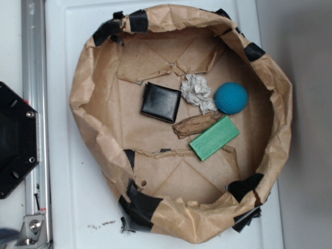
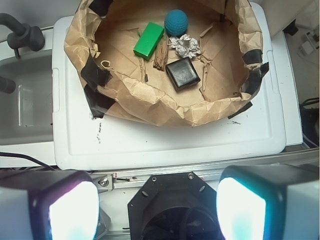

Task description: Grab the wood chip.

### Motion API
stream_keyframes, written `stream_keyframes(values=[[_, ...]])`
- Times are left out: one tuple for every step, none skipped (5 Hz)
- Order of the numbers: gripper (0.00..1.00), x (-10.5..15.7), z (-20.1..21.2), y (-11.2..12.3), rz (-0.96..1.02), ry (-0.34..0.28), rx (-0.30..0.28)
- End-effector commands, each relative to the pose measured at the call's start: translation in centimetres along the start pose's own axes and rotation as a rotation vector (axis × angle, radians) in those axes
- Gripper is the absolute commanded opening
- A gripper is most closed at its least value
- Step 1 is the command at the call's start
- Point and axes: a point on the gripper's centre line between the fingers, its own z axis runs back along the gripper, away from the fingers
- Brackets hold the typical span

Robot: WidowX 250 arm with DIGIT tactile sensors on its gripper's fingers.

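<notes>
The wood chip (image 1: 196,125) (image 2: 161,57) is a rough brown sliver lying on the floor of a brown paper basin (image 1: 88,98) (image 2: 150,102). It lies between a flat green block (image 1: 214,137) (image 2: 148,40) and a black square pad (image 1: 161,102) (image 2: 183,73). A crumpled white paper wad (image 1: 197,92) (image 2: 185,46) touches its end. My gripper (image 2: 157,210) is open, its two pale pads wide apart, high above the robot base and well short of the basin. The exterior view does not show the gripper.
A blue ball (image 1: 231,98) (image 2: 176,22) rests by the wad. The basin's crumpled walls, patched with black tape, stand on a white lid (image 1: 72,187) (image 2: 165,137). A metal rail (image 1: 33,62) and black base plate (image 1: 15,140) (image 2: 172,205) lie beside it.
</notes>
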Motion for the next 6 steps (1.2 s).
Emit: stream_keyframes(values=[[1.0,0.0,0.0,0.0,0.0,0.0,0.0],[1.0,3.5,-3.5,1.1,0.021,0.031,0.074],[1.0,8.1,-6.5,1.0,-0.042,0.011,-0.027],[1.0,11.7,-9.7,1.2,-0.102,0.022,-0.041],[1.0,13.5,-13.6,-0.6,-0.321,-0.08,-0.034],[1.0,12.6,-17.4,-0.8,-0.44,-0.052,-0.085]])
